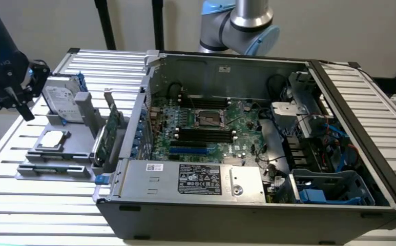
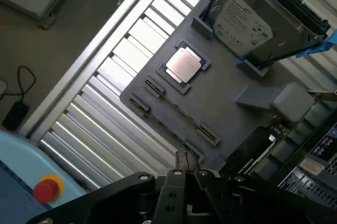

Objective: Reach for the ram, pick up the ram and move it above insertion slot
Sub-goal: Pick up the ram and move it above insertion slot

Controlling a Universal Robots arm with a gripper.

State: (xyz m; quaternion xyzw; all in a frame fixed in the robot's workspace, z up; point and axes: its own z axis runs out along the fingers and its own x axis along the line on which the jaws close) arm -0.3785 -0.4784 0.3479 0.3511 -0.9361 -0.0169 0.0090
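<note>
While my fingers (image 1: 21, 106) (image 2: 186, 158) are pressed together with nothing between them, I judge the task to be in its first part, the reach. In the exterior view they hang at the edge of the worktop (image 1: 40, 215) on that view's left, near the drive (image 1: 64, 100) but not touching it, and well apart from the case (image 1: 252, 205).

The wrist view looks down on the grey holder (image 2: 221, 97), where the CPU (image 2: 183, 65) lies flat. Just beside the CPU a thin dark line runs between small clips. I take this line for the ram (image 2: 181, 110), standing on its edge in the holder, but it is too thin for me to be certain. My fingers are above that side of the holder and do not touch the line.

So, as far as I can judge, nothing of the task is completed. The ram sits in its place, not gripped and not lifted. The black slots (image 1: 205, 136) on the board inside the case are empty, with nothing above them. I cannot tell which of them is the one meant. The card (image 1: 112, 128) stands upright between the holder and the case — it is not my target.
</note>
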